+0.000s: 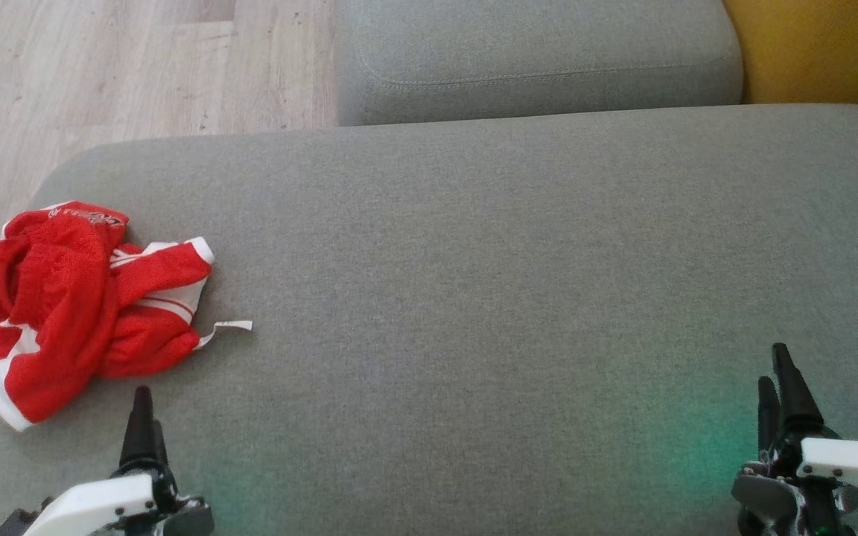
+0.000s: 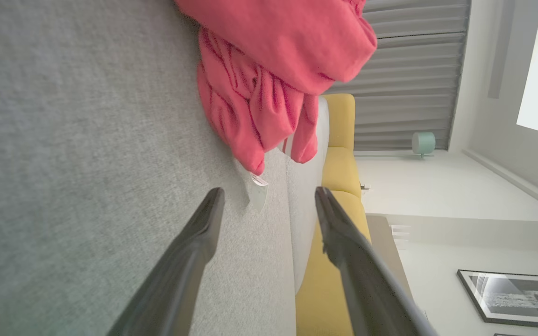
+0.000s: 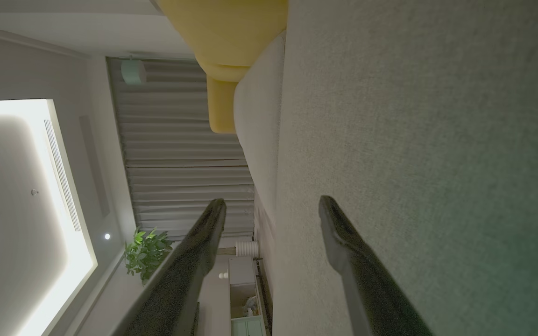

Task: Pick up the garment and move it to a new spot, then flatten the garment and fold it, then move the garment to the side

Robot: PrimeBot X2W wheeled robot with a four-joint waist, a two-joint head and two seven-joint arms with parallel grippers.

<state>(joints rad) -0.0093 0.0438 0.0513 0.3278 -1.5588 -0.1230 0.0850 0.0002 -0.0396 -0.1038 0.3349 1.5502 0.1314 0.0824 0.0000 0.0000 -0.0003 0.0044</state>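
On the grey sofa cushion (image 1: 474,298), far left edge: red-and-white garment (image 1: 79,313), a crumpled heap stretched roughly front-to-back with no clean long axis. Left pincer (image 2: 269,198) is close to its near edge, fingers aimed at the heap's right side, jaws spread wide and empty. Right pincer (image 1: 779,372) is well apart across the cushion, also wide and empty. Looks like the left arm's pick. White tag (image 1: 232,327) trails toward centre.

I'm seeing the garment (image 1: 79,305) as soft, matt red cloth with white bands, and the sofa cushion (image 1: 474,298) under it is showing a coarse, dull grey weave. The floor (image 1: 101,67) is reading as pale wood grain. The left gripper (image 2: 269,193) and right gripper (image 3: 272,203) are showing dark matt fingers (image 2: 194,242) and smooth white shells (image 1: 853,458).
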